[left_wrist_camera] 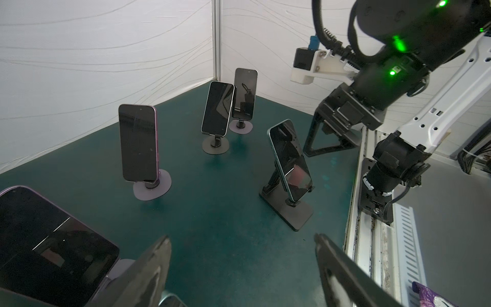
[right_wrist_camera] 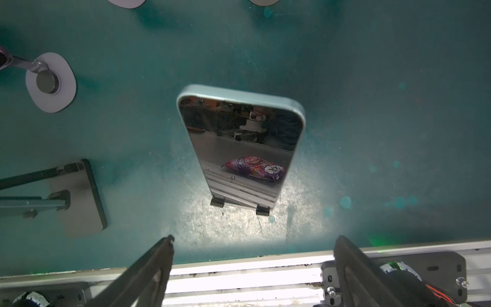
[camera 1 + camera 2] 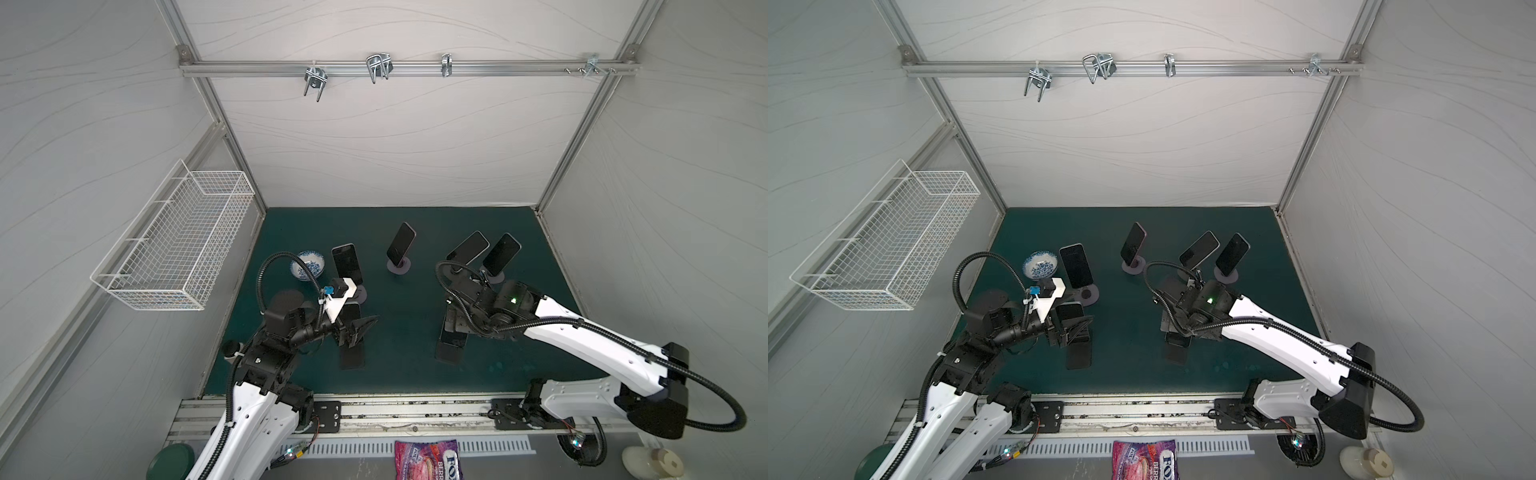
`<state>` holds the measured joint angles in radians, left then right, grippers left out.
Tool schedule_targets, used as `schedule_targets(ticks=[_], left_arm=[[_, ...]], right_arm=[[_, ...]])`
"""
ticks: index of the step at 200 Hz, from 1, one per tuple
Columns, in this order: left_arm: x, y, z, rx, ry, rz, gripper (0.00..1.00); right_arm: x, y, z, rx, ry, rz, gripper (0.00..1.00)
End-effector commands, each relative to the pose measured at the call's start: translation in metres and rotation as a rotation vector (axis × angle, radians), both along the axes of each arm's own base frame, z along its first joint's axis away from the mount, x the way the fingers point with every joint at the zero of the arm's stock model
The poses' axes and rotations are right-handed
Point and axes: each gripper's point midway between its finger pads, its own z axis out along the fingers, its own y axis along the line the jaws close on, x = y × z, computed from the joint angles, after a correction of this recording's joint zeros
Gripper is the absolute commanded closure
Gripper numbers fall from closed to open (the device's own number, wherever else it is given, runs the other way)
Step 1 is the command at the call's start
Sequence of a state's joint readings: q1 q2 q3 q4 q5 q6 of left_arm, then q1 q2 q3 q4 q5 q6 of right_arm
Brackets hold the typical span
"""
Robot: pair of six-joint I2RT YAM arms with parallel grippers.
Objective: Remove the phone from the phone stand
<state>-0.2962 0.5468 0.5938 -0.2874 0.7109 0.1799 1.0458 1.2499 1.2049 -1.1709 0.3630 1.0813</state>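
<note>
Glossy, mirror-like phone (image 2: 240, 148); matt, scuffed table mat (image 2: 372, 79).

In a top view, left gripper (image 3: 363, 326) and right gripper (image 3: 455, 322) hang lower centre, jaws apart, gripping nothing.

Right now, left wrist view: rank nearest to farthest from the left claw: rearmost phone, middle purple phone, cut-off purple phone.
1. Cut-off purple phone, beside the left claw.
2. Middle purple phone, halfway back.
3. Rearmost phone, far back.
</note>
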Motion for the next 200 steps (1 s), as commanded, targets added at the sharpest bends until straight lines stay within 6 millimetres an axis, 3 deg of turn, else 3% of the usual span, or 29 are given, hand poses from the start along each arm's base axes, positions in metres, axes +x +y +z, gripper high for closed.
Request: schedule_targets(ticks=[1, 50, 83, 200], left_arm=[[-0.005, -0.007, 0.018, -0.034, -0.074, -0.057, 0.13], [-0.010, -0.015, 0.014, -0.020, -0.056, -0.105, 0.02], [-0.009, -0.018, 0.010, -0.010, -0.049, -0.118, 0.02], [-0.001, -0.010, 0.007, 0.001, -0.111, -0.038, 0.05]], right_arm=[[0.009, 0.001, -0.004, -0.010, -0.016, -0.015, 0.03], [0.019, -0.003, -0.013, -0.032, -0.018, -0.023, 0.01], [0.022, -0.008, -0.015, -0.042, -0.037, -0.047, 0.02], [0.036, 0.001, -0.020, -0.044, -0.059, -0.050, 0.07]])
